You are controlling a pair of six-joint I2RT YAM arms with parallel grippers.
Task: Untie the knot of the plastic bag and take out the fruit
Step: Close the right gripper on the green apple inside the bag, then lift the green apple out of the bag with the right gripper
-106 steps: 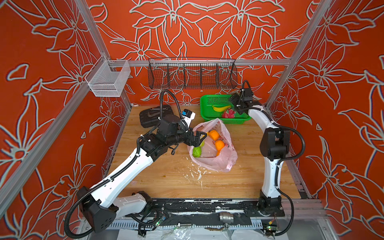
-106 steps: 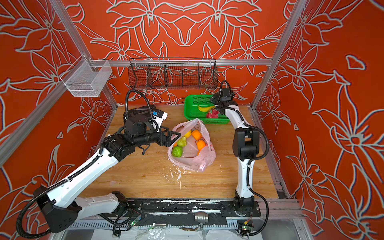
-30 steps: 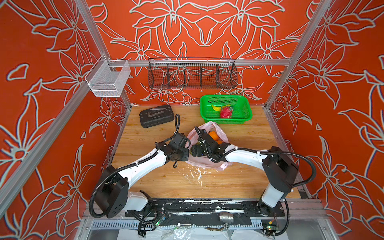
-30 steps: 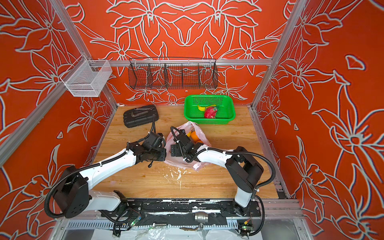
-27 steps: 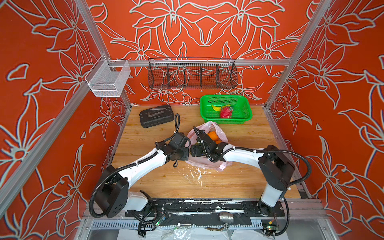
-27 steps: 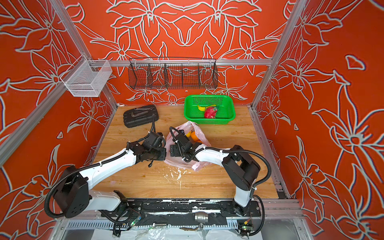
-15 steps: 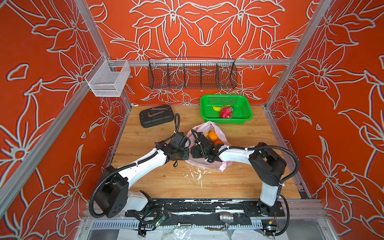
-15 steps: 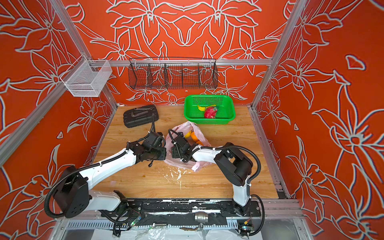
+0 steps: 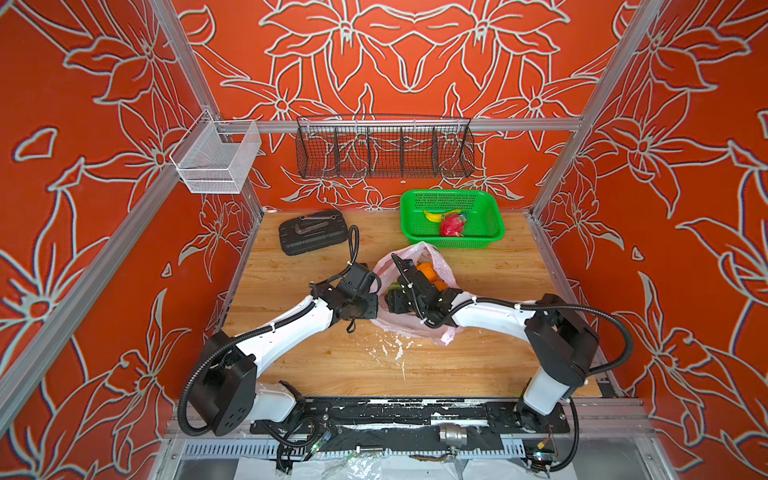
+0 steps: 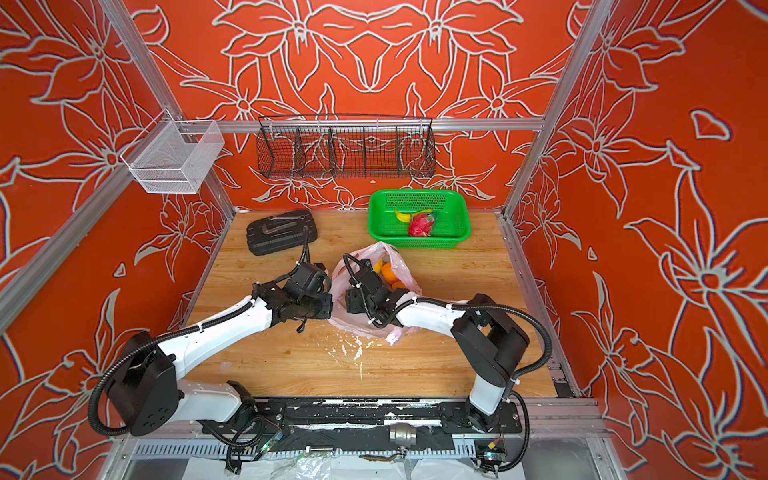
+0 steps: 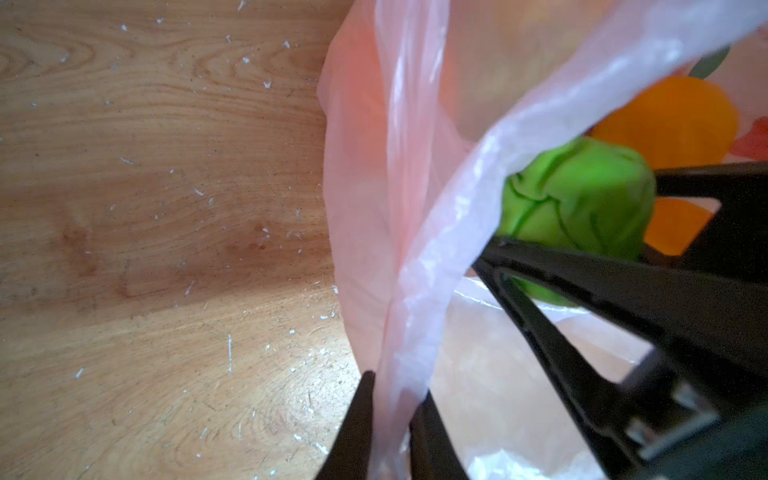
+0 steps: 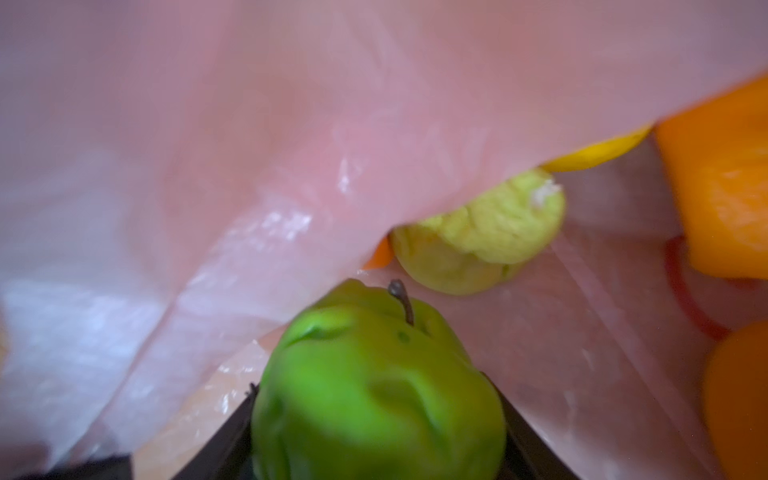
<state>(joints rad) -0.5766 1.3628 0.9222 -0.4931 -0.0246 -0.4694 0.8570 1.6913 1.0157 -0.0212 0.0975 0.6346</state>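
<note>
The green fruit [image 12: 374,374] sits clamped in the right pincer [image 11: 567,218], inside the plastic bag [image 11: 365,174]. Just beside it, the left pincer [image 11: 392,422] pinches the bag's rim, nearly closed. Best to lift slowly with the rim held wide, so the film doesn't snag.

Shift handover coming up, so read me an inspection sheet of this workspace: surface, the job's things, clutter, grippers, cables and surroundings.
Surface: wooden table, white flecks scattered mid-table.
Job's things: pink bag open, no knot seen; oranges and a pale green fruit inside; pink-red fruit in the green basket.
Clutter: banana in the basket; black tool tray at the back left.
Grippers: left gripper pinches a strip of the bag; right gripper closed on a green fruit at the bag's mouth.
Cables: black hoses along both arms, no snag seen.
Surroundings: red flowered walls; wire rack, white mesh bin.
</note>
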